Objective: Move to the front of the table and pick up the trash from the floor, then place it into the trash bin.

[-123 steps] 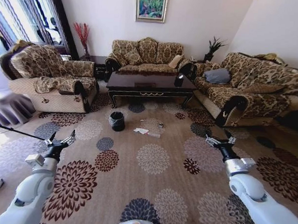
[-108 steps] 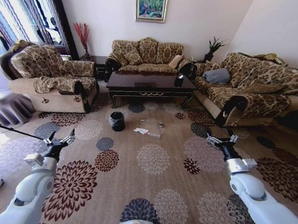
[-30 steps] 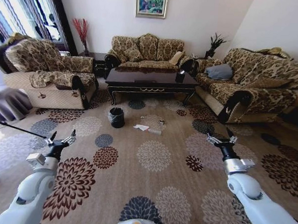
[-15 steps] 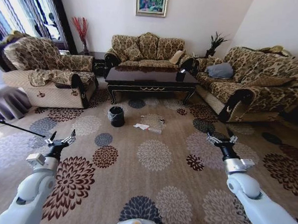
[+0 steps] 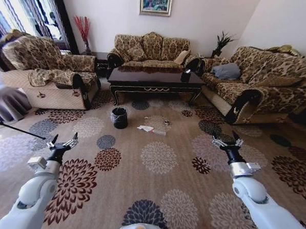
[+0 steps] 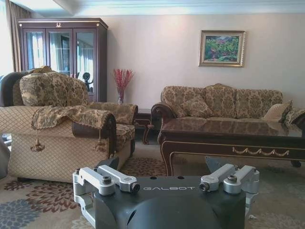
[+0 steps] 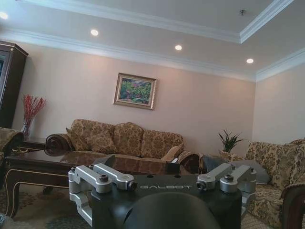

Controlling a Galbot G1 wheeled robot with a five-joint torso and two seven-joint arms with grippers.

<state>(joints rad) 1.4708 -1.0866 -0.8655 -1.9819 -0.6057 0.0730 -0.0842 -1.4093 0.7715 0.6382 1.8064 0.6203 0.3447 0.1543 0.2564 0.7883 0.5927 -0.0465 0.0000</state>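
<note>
Beige flower-medallion carpet floor (image 5: 154,191): we carry left claw (image 5: 62,142) and right claw (image 5: 226,142) wide and empty, since white paper trash (image 5: 145,128) lies ahead beside the round black bin (image 5: 119,117), before the dark glossy table (image 5: 155,79).

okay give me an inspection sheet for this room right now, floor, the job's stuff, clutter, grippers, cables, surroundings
Surface: patterned floor, bare between the robot and the litter.
Job's things: trash, a white paper with small bits beside it, on the floor before the table; trash bin upright to its left, apart from it.
Clutter: dark box on the table's right end.
Grippers: left gripper and right gripper raised over the floor, jaws open, holding nothing.
Cables: thin dark line across the floor at far left; cannot tell what it is.
Surroundings: sofa behind the table, armchair left, second sofa right.
</note>
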